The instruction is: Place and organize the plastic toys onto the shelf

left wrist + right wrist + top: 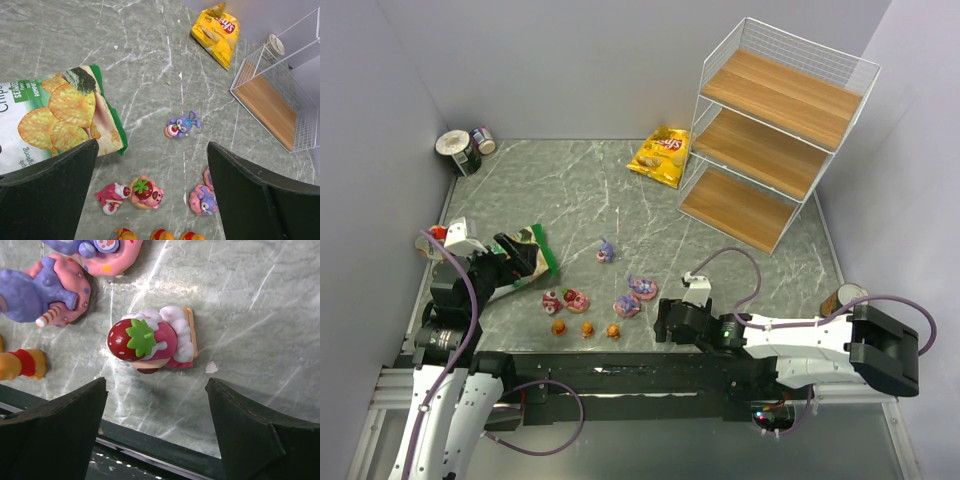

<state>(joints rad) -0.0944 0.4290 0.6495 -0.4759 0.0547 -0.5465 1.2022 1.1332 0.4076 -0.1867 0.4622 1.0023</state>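
Observation:
The plastic toys lie on the marble table in front of the arms. Two strawberry ones (pixel 565 300), three orange ones (pixel 587 328) and three purple-pink ones (pixel 627 305) show from above. My right gripper (pixel 660 320) is open and low beside them; in its wrist view a third strawberry toy (pixel 150 342) lies just beyond the open jaws (pixel 156 430). My left gripper (pixel 520 262) is open and empty above the green chip bag; its wrist view (pixel 152 200) shows a strawberry toy (pixel 145 192) below. The shelf (pixel 775 130) stands at the back right, boards bare.
A yellow chip bag (pixel 662 157) lies left of the shelf. A green chip bag (pixel 525 255) lies under my left gripper. Two tin cans (pixel 460 150) stand in the back left corner, and another can (pixel 842 298) stands at the right edge.

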